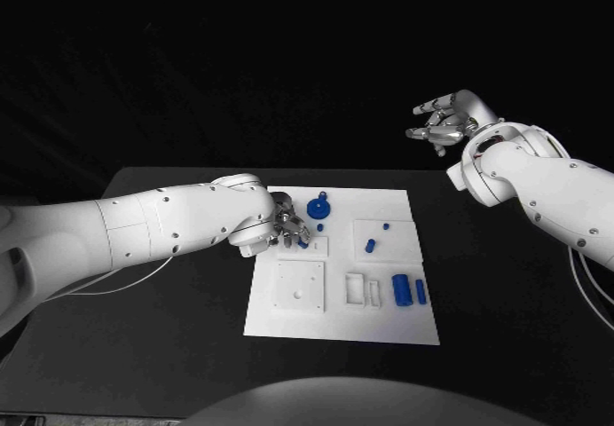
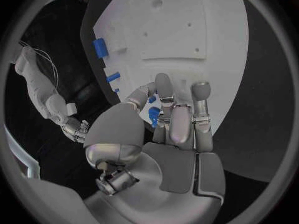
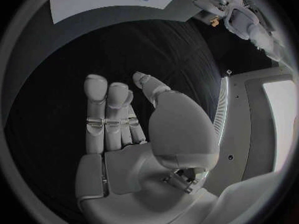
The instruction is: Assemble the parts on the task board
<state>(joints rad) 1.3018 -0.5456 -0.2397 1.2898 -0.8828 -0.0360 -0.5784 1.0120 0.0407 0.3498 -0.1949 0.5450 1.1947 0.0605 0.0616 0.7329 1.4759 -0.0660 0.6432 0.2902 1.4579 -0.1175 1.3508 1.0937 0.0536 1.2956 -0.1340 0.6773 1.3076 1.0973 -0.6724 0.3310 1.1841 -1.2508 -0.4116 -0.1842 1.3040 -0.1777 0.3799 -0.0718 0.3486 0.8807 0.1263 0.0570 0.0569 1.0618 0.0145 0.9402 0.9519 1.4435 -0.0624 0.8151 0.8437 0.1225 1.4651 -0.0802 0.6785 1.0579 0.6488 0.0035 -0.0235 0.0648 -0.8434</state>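
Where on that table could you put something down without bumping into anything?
The black table looks bare left of the board, in front of it, and to its right. On the board, the near strip is free. It is crowded at the far left corner, where the left robot hand sits among blue parts.

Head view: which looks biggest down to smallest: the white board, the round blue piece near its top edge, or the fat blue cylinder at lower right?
1. Task board, by far the largest.
2. Round blue piece.
3. Blue cylinder, similar in length but narrower; these two are close, so that order is unsure.
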